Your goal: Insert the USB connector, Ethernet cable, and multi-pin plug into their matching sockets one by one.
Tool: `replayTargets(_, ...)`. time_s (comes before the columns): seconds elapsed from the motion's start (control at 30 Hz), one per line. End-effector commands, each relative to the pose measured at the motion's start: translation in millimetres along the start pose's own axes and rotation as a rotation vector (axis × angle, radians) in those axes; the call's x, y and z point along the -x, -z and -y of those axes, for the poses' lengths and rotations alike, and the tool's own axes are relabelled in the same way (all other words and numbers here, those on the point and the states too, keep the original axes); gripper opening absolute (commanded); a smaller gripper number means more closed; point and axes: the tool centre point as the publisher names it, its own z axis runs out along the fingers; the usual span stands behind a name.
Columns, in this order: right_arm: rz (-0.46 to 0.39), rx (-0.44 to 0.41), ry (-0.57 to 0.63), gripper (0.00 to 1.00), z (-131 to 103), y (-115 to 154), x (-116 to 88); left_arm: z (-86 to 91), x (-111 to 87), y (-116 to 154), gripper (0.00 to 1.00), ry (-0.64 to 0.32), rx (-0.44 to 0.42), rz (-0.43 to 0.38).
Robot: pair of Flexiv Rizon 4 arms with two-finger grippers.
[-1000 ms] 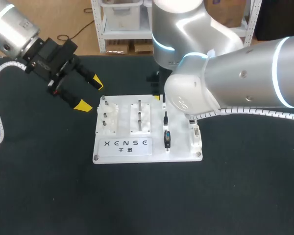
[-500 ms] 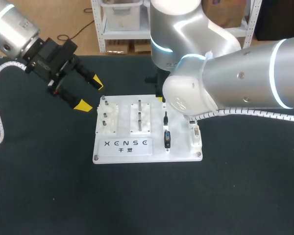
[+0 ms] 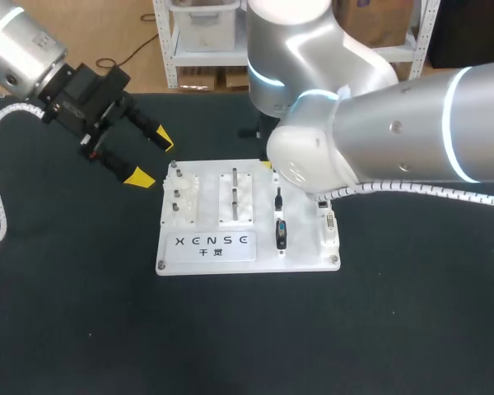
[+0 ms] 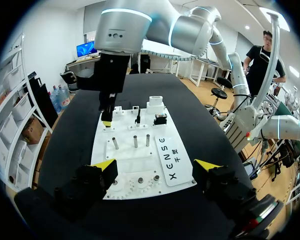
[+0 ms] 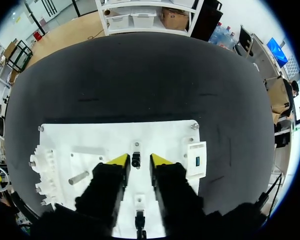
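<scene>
A white board (image 3: 171,262) lies on a black table (image 3: 82,329). Over its far edge the right tool (image 5: 135,163) is held with its yellow-tipped fingers narrowly apart. A small black connector (image 5: 135,159) stands between them, untouched as far as can be seen. The left tool (image 3: 149,158) is held wide apart beside the board. A good grasp is judged to need the fingers centred, lowered squarely, then closed evenly, so the connector is not tilted

right gripper (image 5: 135,161): fingers apart | black connector (image 5: 135,158) between them | above white board (image 5: 90,136)
</scene>
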Motion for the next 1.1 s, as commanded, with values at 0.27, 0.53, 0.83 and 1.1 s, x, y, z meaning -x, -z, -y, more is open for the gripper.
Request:
replayTargets(0.27, 0.043, 0.035, -0.002, 0.00, 4, 18, -2, -1.2, -0.6, 1, 1.00, -0.002, -0.004, 0.000)
replayTargets(0.53, 0.103, 0.066, -0.016, 0.00, 15, 45, 4, -1.2, -0.6, 1, 1.00, -0.002, -0.004, 0.000)
replayTargets(0.83, 0.117, 0.011, -0.046, 0.00, 56, 40, 0, -1.2, -0.6, 1, 1.00, -0.002, -0.004, 0.000)
replayTargets(1.1, 0.102, -0.015, -0.060, 0.00, 72, 28, -3, -1.2, -0.6, 1, 1.00, -0.002, -0.004, 0.000)
